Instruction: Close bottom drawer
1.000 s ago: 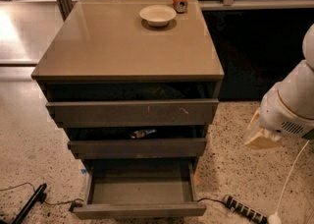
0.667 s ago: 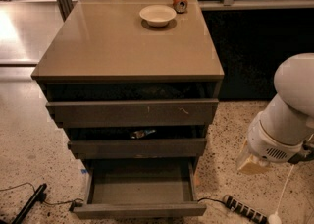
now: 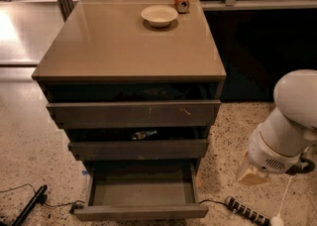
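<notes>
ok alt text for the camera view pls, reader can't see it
A grey-brown three-drawer cabinet stands with its bottom drawer pulled far out and the two above it slightly open. The robot's gripper hangs low to the cabinet's right, apart from the drawers. A white bowl and a can sit at the back of the top.

You've got a matt grey-brown laminate look on bottom drawer [image 3: 141, 212]; cabinet top [image 3: 124, 46] semi-gloss w/ glare; floor [image 3: 29, 150] speckled stone, polished; arm shell [image 3: 297, 116] smooth glossy white plastic; gripper [image 3: 252, 174] low right of cabinet, beige, matt.
</notes>
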Robot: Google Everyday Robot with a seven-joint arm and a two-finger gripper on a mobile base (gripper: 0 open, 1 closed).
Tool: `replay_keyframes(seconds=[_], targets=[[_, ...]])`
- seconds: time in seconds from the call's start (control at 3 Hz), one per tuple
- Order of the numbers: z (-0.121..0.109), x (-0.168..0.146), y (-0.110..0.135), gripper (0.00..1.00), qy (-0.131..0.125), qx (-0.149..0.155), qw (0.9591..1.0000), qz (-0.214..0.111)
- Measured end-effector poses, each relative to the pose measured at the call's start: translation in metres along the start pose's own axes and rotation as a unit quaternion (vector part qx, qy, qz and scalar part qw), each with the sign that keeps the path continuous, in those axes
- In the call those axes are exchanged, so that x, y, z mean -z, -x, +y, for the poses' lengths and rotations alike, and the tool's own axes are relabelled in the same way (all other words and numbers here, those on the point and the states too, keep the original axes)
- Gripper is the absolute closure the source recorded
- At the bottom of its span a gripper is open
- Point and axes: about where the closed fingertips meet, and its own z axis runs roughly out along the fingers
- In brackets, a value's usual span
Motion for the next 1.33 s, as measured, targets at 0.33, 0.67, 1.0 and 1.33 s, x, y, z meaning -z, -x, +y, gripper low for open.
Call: replay_keyframes(seconds=[0.33,0.67,1.0,1.33], targets=[[0.007,-0.047,-0.010,1.00,0.037,-0.008,0.9993,-0.002],[0.019,-0.095,-0.021,1.00,0.070,-0.011,0.9975,0.005],[0.046,-0.168,-0.038,1.00,0.123,-0.009,0.9919,0.031],[0.082,-0.226,-0.065,1.00,0.176,0.017,0.9783,0.107]])
